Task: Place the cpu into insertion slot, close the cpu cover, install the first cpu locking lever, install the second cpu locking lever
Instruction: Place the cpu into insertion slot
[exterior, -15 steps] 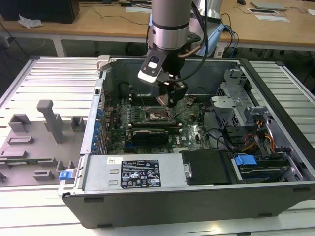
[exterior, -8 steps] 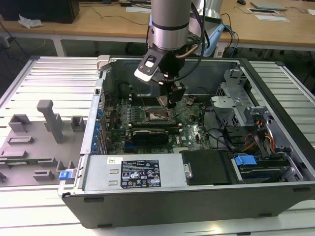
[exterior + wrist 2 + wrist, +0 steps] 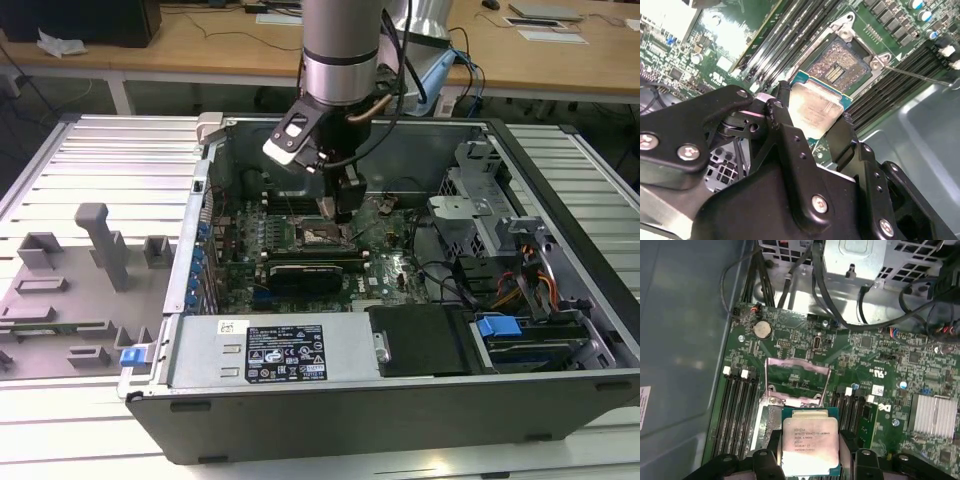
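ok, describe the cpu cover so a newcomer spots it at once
Inside the open computer case, look at the green motherboard. Between its two banks of long black memory slots, the cpu cover stands swung open. It is the one thin shiny metal frame with a large square window, unlike the solid-faced cpu gripped in the hand.

In the exterior view the case lies open from above. Mid-frame, the insertion slot (image 3: 837,67) is uncovered below the gripper (image 3: 813,111) clasping the cpu (image 3: 810,445). The raised cpu cover (image 3: 797,364) stands along one edge, memory slots (image 3: 740,410) flank it, and a drive cage (image 3: 470,185) crowds the exterior view's right.
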`<move>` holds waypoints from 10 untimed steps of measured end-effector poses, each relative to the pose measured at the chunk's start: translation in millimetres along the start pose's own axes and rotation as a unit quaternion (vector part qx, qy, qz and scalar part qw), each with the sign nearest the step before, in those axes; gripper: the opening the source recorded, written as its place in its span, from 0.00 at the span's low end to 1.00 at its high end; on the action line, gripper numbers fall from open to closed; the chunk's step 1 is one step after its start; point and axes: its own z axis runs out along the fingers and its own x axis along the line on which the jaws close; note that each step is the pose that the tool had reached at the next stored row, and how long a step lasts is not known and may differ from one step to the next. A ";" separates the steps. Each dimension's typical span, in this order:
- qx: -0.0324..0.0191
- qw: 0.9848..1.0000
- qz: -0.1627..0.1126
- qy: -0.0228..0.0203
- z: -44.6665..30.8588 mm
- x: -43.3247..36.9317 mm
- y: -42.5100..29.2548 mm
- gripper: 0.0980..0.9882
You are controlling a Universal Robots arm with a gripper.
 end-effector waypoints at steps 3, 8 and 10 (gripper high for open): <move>0.000 1.000 0.003 0.000 0.8 2.1 -2.6 0.50; 0.000 1.000 0.019 -0.002 7.2 4.0 -8.9 0.50; 0.000 1.000 0.030 -0.003 11.9 4.1 -10.2 0.50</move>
